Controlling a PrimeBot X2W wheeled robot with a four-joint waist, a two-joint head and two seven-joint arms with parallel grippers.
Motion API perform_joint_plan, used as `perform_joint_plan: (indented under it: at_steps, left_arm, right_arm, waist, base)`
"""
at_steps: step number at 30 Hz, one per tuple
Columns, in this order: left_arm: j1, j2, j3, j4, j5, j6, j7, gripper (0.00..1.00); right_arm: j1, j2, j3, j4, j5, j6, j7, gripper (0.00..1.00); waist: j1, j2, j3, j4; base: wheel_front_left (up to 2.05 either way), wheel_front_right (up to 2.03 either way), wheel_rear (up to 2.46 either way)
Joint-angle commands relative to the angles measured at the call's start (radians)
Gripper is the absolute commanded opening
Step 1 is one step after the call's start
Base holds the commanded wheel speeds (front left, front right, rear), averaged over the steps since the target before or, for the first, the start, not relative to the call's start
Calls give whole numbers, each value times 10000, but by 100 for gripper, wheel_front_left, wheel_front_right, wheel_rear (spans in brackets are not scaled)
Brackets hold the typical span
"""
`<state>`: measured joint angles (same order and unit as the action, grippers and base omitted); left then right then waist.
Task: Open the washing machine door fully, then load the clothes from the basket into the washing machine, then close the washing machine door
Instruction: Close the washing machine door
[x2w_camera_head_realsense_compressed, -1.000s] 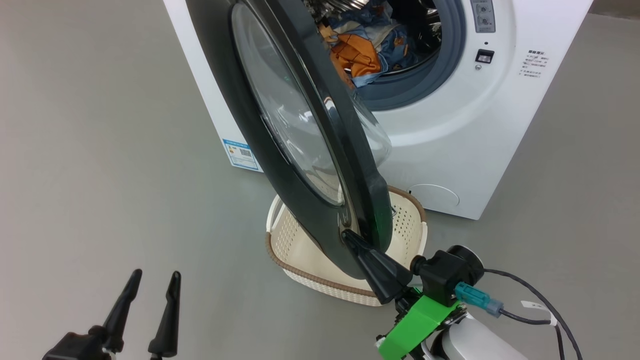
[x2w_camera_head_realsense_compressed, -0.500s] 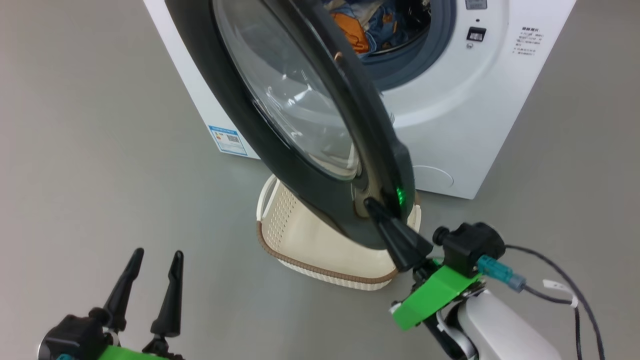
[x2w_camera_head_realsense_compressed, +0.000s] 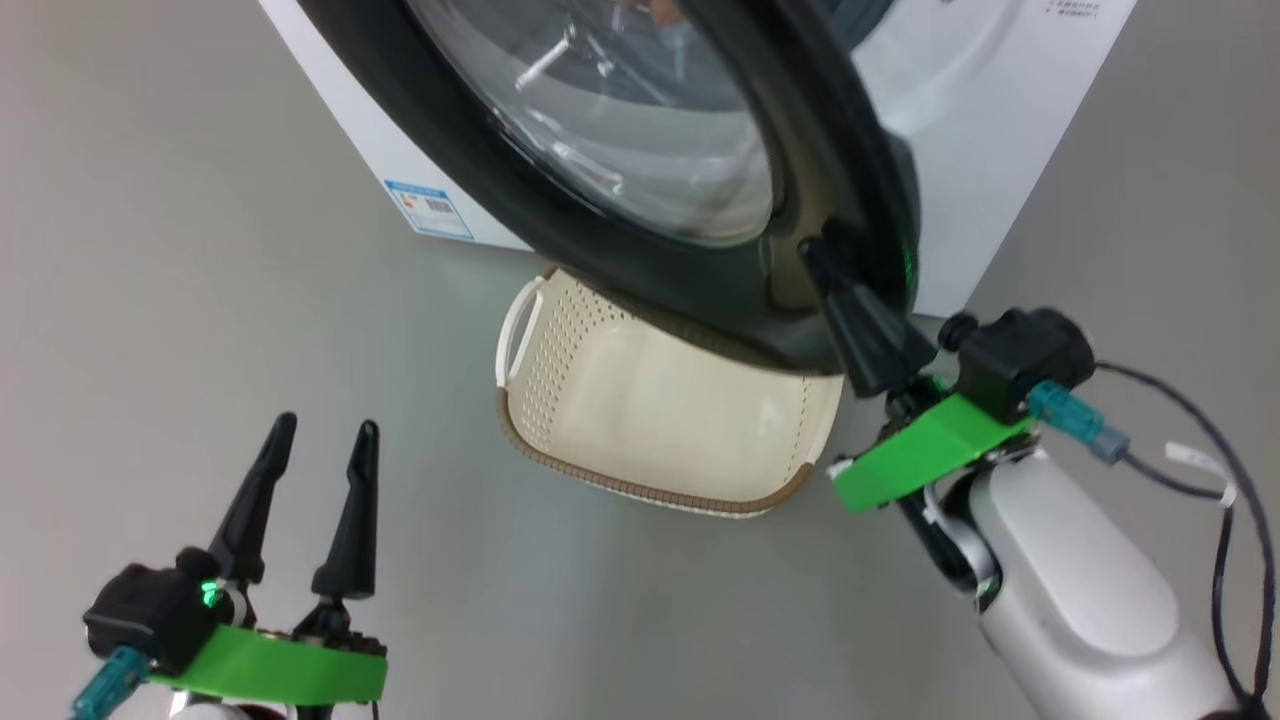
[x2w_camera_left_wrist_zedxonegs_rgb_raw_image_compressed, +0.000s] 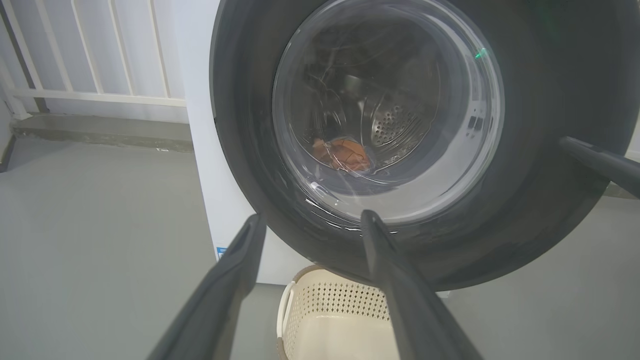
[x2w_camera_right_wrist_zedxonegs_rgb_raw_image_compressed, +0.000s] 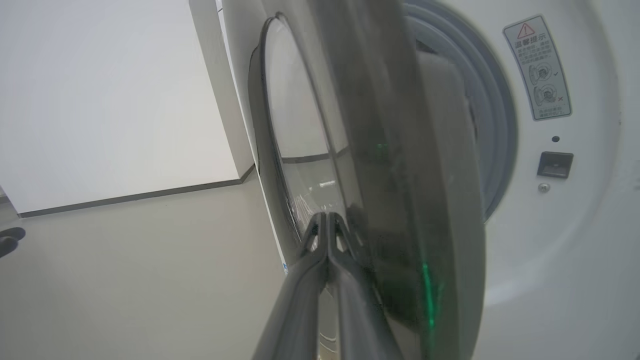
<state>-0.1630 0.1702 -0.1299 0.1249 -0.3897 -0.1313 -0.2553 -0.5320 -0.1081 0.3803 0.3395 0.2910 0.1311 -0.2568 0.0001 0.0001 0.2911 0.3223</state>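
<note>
Washing machine door (x2w_camera_head_realsense_compressed: 600, 255) swung nearer washing machine (x2w_camera_head_realsense_compressed: 1000, 130) front; gap narrowed, closing judged unfinished. Right hand (x2w_camera_head_realsense_compressed: 815, 255) closed tight, nothing held, tips pressed on door rim. Left hand (x2w_camera_head_realsense_compressed: 327, 424) spread wide, nothing held. Clothes (x2w_camera_left_wrist_zedxonegs_rgb_raw_image_compressed: 342, 152) seen inside drum (x2w_camera_left_wrist_zedxonegs_rgb_raw_image_compressed: 395, 120); basket (x2w_camera_head_realsense_compressed: 640, 490) before machine, empty.

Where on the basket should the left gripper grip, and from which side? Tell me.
Probably the white side handle of the basket, from the robot's left: it is an open loop standing clear, while the washing machine door overhangs the far rim.
</note>
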Motion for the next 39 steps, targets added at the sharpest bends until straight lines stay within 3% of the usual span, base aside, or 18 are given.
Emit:
perform_joint_plan:
  at_steps: [1,22,39]
  left_arm:
    - [-327,192,322,-323,-90,6,-65,100]
    - [-1727,41,-368,-604,-429,6,-65,100]
    - [-2474,119,-887,-616,-591,6,-65,100]
  right_arm:
    - [-310,58,-22,-162,-118,-4,-49,0]
    - [-2896,-146,-2044,270,-843,-4,-49,0]
    - [-4487,518,-4167,589,-1692,-4,-49,0]
  waist:
    - [-1,-1,357,29]
    - [-1,-1,2134,592]
    - [-1,-1,2847,855]
  base:
    - [0,0,0]
    - [0,0,0]
    - [0,0,0]
